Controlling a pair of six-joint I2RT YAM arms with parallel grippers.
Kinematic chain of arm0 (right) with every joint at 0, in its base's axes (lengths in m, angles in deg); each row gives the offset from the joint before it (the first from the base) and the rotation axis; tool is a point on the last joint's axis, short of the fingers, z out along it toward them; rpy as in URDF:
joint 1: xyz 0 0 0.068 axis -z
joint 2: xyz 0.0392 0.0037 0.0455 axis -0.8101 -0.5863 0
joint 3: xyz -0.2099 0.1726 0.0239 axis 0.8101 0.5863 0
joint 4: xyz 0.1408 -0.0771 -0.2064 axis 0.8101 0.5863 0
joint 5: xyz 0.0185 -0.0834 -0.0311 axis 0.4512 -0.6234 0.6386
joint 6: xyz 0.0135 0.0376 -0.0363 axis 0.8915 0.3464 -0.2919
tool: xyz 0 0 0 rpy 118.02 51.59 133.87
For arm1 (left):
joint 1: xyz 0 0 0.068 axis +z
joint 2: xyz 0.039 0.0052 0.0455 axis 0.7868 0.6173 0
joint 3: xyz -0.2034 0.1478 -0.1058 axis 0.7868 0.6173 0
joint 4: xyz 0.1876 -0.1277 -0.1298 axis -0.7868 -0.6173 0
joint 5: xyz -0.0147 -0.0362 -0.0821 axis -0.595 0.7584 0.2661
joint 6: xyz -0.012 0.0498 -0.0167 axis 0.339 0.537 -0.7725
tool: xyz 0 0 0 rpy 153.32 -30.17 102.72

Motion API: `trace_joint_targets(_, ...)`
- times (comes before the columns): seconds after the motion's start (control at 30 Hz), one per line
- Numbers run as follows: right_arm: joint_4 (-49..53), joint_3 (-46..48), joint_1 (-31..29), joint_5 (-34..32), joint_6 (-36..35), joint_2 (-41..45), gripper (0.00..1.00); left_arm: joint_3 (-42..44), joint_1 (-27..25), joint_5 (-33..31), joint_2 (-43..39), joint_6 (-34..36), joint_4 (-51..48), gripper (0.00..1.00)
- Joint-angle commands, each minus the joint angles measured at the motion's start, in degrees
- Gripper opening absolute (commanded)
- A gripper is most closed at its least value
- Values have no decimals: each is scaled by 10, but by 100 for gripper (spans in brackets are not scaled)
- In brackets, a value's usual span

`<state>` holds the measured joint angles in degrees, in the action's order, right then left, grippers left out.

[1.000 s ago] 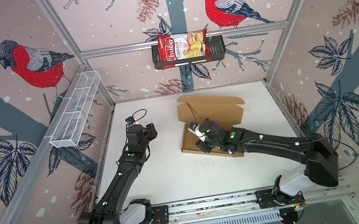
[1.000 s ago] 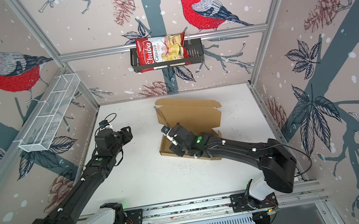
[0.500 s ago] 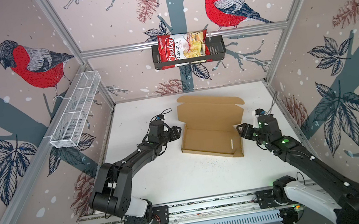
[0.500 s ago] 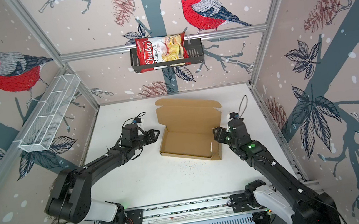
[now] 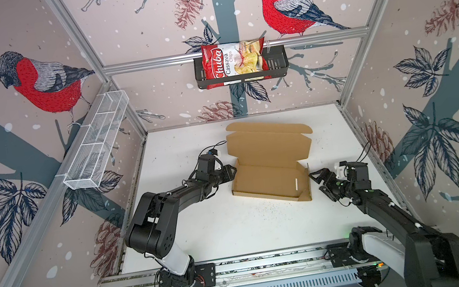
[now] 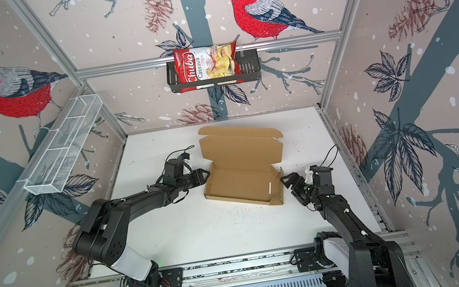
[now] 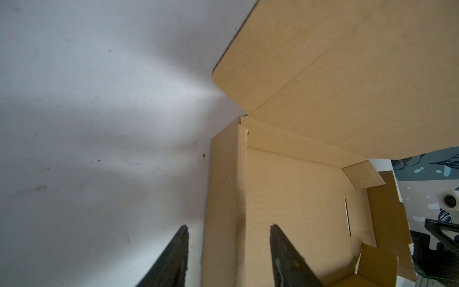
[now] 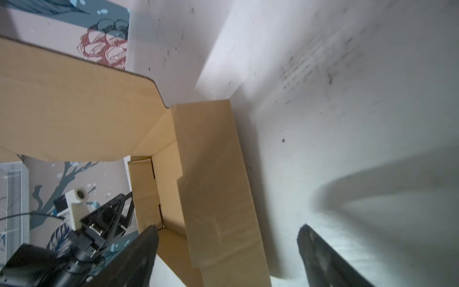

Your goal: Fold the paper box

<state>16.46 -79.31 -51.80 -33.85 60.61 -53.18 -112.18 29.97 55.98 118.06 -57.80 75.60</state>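
Observation:
The paper box point(image 5: 270, 181) point(image 6: 243, 185) is a shallow brown cardboard mailer lying mid-table, its lid open and leaning back. My left gripper point(image 5: 232, 172) point(image 6: 205, 175) is at the box's left end. In the left wrist view this gripper point(image 7: 229, 226) is open and straddles the left side wall of the box point(image 7: 298, 198), with gaps on both sides. My right gripper point(image 5: 316, 181) point(image 6: 287, 185) is at the right end. In the right wrist view it point(image 8: 227, 227) is wide open around the upright right end flap of the box point(image 8: 213, 174), touching nothing.
A red chips bag point(image 5: 233, 62) sits in a black basket point(image 5: 278, 64) on the back wall. A white wire tray point(image 5: 97, 144) hangs on the left wall. The arms' rail point(image 5: 269, 262) runs along the front edge. Dark specks point(image 5: 264, 206) lie in front of the box.
My right gripper left its place above the box, went to its right end and opened wider. My left arm reached in to the box's left end wall.

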Motion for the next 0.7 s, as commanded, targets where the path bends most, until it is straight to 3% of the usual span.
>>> trace_joint_targets(0.0,-97,15,-5,43,28,-25,88,0,-1,8,7,-9,25,49)
trace_joint_targets(0.33,-194,12,-42,58,34,-99,84,-1,-2,6,26,-8,19,37)
trace_joint_targets(0.67,-147,-42,-96,30,-6,-83,83,-9,-8,-5,32,-5,1,22)
